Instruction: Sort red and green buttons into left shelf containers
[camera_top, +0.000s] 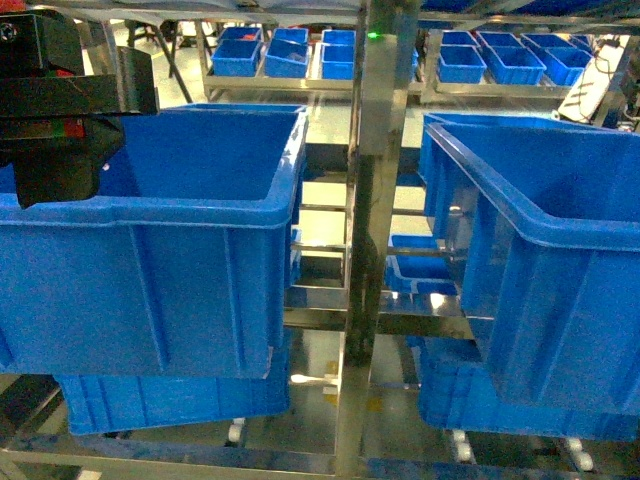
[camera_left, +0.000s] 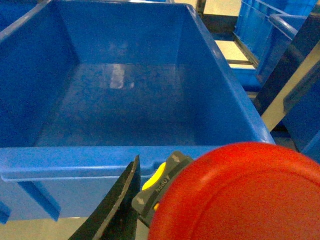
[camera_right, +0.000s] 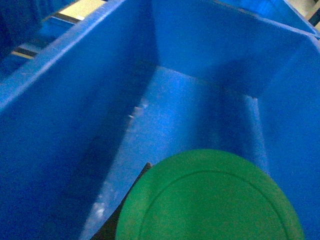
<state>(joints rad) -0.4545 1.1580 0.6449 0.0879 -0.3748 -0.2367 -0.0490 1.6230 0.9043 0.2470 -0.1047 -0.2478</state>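
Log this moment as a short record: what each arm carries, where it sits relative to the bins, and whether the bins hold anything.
left end effector: carrying the red button, near the front rim of a large blue bin, not yet over it
left bin contents: nothing visible inside
right end effector: fingertips hidden; green button covers the lower middle of the view, above the inside of another blue bin
right bin contents: nothing visible on the shown floor
buttons released: none
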